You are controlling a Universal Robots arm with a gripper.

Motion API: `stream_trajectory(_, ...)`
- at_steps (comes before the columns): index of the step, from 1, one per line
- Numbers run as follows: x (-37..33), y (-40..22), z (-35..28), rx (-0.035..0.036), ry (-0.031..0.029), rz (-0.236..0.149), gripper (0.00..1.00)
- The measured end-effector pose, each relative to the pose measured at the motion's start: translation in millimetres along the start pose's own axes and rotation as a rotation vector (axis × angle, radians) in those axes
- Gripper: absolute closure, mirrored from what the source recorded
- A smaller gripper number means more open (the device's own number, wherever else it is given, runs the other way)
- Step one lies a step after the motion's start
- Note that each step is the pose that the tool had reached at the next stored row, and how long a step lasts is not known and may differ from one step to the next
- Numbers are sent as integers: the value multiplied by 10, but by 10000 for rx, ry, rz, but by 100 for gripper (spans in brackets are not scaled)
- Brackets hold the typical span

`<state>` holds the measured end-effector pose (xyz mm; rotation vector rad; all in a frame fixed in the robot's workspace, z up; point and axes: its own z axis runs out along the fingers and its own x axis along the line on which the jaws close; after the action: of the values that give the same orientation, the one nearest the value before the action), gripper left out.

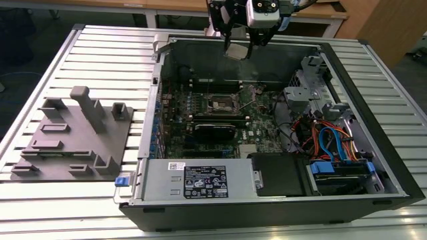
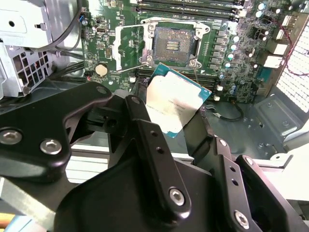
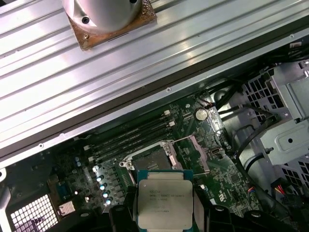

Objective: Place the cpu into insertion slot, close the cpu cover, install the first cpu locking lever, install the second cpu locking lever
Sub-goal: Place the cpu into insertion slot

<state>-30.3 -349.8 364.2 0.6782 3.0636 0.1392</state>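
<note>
**CPU up in the air, socket wide open**

Closest up in the second wrist view are the black fingers (image 2: 145, 140) of the gripper (image 2: 173, 115), pinching the cpu (image 2: 176, 99) by two opposite edges. The chip is tilted with its silvery top showing. In the exterior view it hangs over the far wall of the open PC case (image 1: 373, 125), well above the motherboard (image 1: 257, 132) and touching nothing else. The insertion slot (image 2: 174, 44) sits bare with its dark centre showing, and the cpu cover (image 2: 119, 48) is flipped open right beside it. The power supply (image 1: 200, 180) is at the case's near edge. A grey fixture plate (image 1: 73, 145) lies on the slatted table (image 1: 100, 55), off to the exterior view's left.
</note>
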Motion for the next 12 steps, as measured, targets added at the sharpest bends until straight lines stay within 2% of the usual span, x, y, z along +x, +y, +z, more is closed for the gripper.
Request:
stream_trajectory(6,0,0,0,-3,-18,208,46)
stream_trajectory(12,0,0,4,-16,-91,1027,46)
